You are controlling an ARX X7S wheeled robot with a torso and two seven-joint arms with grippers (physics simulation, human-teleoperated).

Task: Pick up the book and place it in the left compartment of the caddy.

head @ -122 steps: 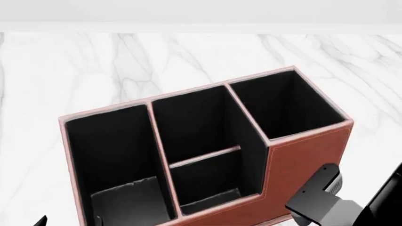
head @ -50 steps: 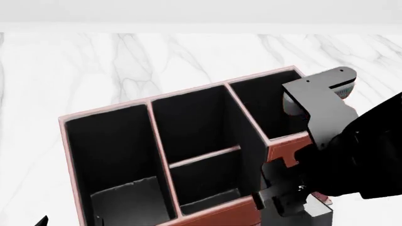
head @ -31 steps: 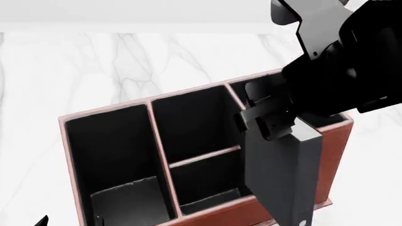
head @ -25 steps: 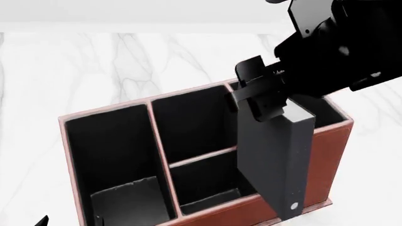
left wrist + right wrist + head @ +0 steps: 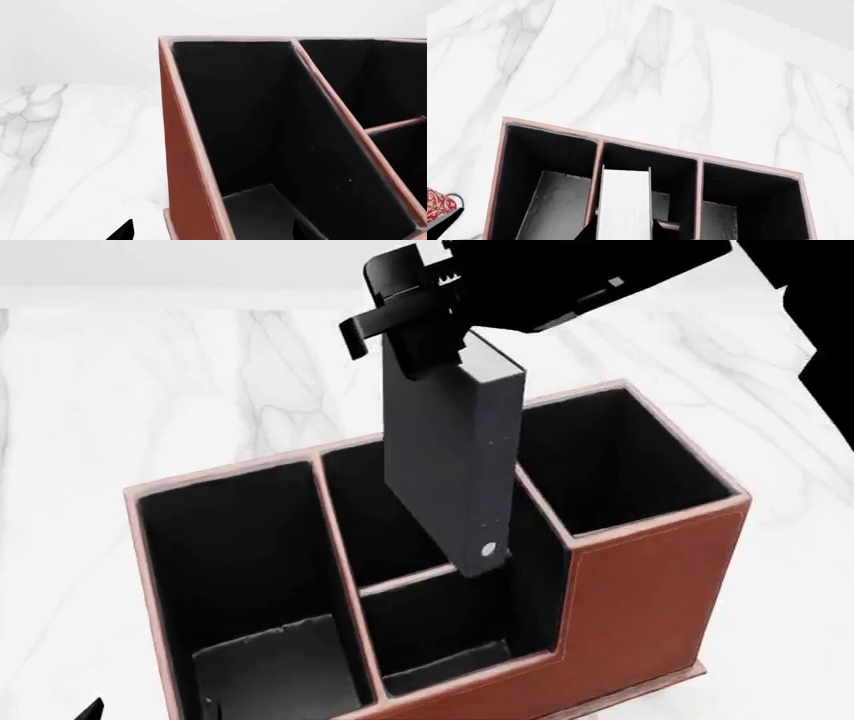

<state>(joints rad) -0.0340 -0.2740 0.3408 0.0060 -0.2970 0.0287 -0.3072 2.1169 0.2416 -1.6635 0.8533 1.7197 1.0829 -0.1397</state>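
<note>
My right gripper (image 5: 416, 312) is shut on the top end of the black book (image 5: 447, 445). The book hangs upright above the reddish-brown caddy (image 5: 641, 580), its lower end over the middle section with the crossbar. The left compartment (image 5: 234, 570) is left of the book and holds nothing. In the right wrist view the book's white page edges (image 5: 622, 200) show between my fingers (image 5: 587, 232), above the caddy's rim (image 5: 647, 146). My left gripper (image 5: 212, 235) is open, low by the caddy's left wall (image 5: 187, 165), beside the left compartment (image 5: 267, 125).
The caddy stands on a white marble table (image 5: 200, 380) with a pale wall behind. The taller square section (image 5: 607, 465) is at the caddy's right. A red-and-white mug (image 5: 437, 207) shows at the right wrist view's edge. My left fingertip (image 5: 87, 710) shows at the head view's bottom left.
My right arm has lifted the book from the caddy's front right corner and carried it up and to the left, over the middle section. The caddy and left arm have not moved.
</note>
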